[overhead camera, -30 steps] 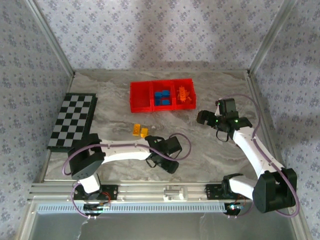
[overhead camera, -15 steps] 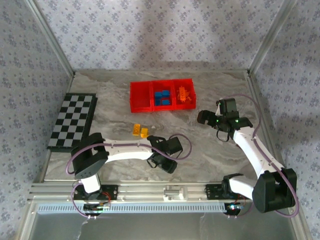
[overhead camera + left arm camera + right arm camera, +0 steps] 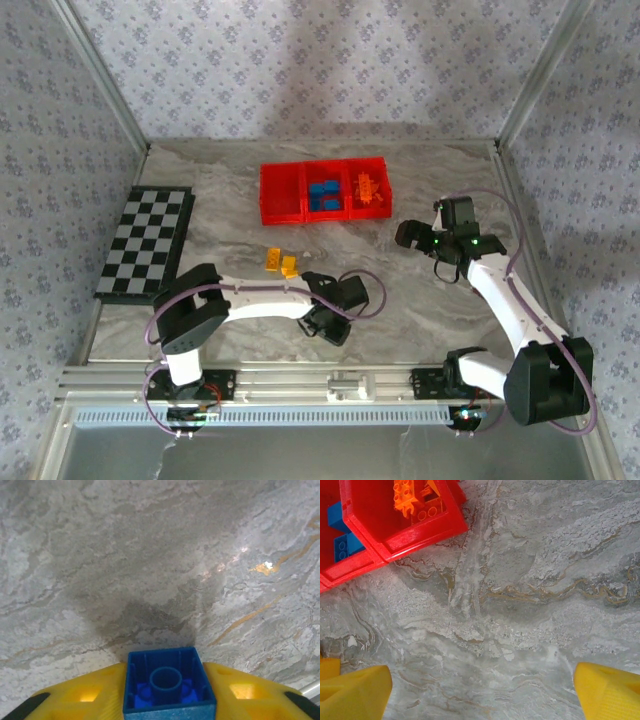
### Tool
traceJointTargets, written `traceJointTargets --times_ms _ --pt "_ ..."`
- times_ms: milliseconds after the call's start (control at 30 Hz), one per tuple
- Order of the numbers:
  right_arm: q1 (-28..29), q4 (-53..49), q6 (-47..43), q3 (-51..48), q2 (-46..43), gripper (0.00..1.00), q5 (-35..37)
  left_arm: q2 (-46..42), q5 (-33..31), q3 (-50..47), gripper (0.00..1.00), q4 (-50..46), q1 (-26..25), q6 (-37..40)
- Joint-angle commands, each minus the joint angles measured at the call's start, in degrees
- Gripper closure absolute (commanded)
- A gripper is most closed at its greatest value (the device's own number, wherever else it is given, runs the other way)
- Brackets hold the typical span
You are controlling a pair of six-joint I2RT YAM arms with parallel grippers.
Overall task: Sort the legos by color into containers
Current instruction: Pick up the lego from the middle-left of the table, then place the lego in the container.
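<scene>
left gripper (image 3: 169, 702) pinches a blue brick (image 3: 166, 679), its top hidden; right gripper (image 3: 482, 692) spread wide near red bins (image 3: 405, 541); checkerboard (image 3: 145, 243) at worktop's (image 3: 240, 215) left edge.

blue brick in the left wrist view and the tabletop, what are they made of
The blue brick: likely moulded plastic, smooth, slight sheen; thin even walls, hollow tube inside. The tabletop: looks like grey marble with tan veins and a bright glint, but could be printed laminate.

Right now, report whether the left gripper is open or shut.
Shut on the blue brick: the left gripper has its yellow fingers tight against both sides of it, no gap showing.
</scene>
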Motion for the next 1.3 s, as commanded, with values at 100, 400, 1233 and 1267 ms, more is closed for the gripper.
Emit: traceJointTargets --times_ms 100,400,1233,1267 --pt "-0.7 -0.8 -0.3 -0.5 0.0 0.04 -1.1 -0.4 -0.2 1.4 0.72 -1.1 1.8 -0.6" --pt "-1.0 -1.1 0.1 2.8 1.0 0.04 -1.3 -9.3 -4.1 6.9 0.8 -2.3 13.9 3.8" --pt "-7.5 -4.0 -2.5 -3.2 -7.4 0.04 -6.8 37.8 -15.1 84.0 0.84 -20.2 33.6 12.8" --pt "-7.8 -4.2 -2.7 -3.2 -7.5 0.04 -6.9 37.8 -15.1 83.5 0.84 -20.1 33.9 12.5"
